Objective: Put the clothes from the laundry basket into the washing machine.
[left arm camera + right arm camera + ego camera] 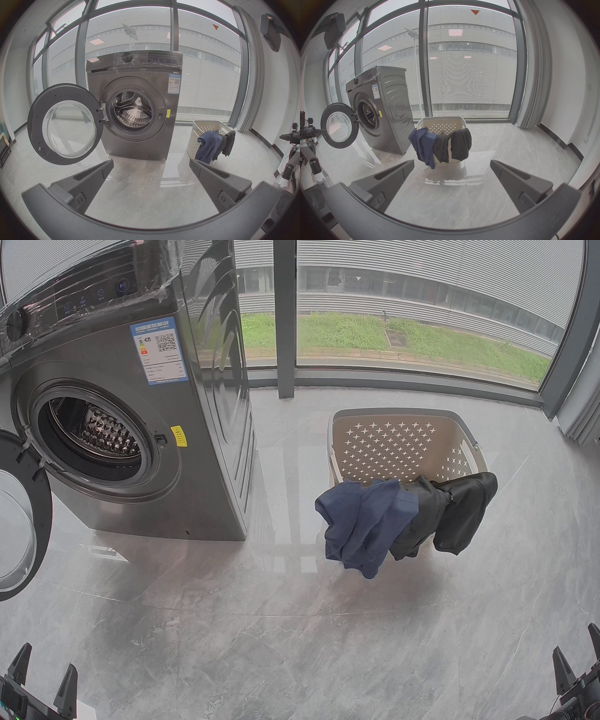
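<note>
Clothes (365, 524) all hang over the laundry basket (400, 414) rim; the washing machine (206, 427) looks empty, door (19, 521) open. Left hand (47, 657) and right hand (575, 640) gape wide, holding nothing.

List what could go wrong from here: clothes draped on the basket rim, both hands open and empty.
1. The blue garment overlaps the dark garment on the laundry basket rim; pulling one may drag both or tip the basket.
2. The open door juts out on the left hand side; an arm swinging toward the drum could hit it.
3. Long hanging cloth may trail and snag at the drum's lip rather than go fully in.
</note>
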Available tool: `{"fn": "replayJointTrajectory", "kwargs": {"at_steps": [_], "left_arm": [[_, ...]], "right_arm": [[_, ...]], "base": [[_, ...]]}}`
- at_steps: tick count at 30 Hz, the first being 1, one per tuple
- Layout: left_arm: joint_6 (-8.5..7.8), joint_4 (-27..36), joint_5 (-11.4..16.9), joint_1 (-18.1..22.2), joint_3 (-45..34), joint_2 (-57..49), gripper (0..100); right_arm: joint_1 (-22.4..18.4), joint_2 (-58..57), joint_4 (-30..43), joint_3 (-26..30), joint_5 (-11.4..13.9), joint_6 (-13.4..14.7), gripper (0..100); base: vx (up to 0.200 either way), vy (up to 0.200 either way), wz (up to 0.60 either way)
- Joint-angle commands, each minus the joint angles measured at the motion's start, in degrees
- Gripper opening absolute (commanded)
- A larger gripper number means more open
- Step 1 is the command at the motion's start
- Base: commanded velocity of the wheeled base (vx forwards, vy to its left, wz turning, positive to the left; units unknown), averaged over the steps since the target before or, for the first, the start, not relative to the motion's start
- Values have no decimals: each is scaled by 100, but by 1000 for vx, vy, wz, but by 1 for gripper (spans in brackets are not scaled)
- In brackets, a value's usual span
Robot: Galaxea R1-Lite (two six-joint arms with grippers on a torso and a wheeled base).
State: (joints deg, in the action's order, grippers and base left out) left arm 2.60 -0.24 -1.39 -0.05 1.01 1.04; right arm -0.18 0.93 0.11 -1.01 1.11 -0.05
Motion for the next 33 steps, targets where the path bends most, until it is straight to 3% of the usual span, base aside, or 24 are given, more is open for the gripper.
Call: {"fn": "replayJointTrajectory", "kwargs": {"at_steps": [1,4,19,28,33], "left_arm": [[4,-2,-2,-4,-101,-68,100],[4,-2,-2,-4,-101,-68,100],[13,-2,-2,-4,-101,-60,100],[13,-2,-2,-4,-101,-60,100],[22,-2,-2,-4,-101,-60,100]], "right_arm": [[1,-93,-2,101,3,-4,100],[1,-93,-2,101,3,-4,100],[9,-93,-2,101,3,-4,100],[1,-93,-2,101,3,5,100],[1,-93,-2,101,3,5,100]], "base": [[0,0,0],[0,0,0],[0,-200,0],[0,0,0],[200,0,0]]}}
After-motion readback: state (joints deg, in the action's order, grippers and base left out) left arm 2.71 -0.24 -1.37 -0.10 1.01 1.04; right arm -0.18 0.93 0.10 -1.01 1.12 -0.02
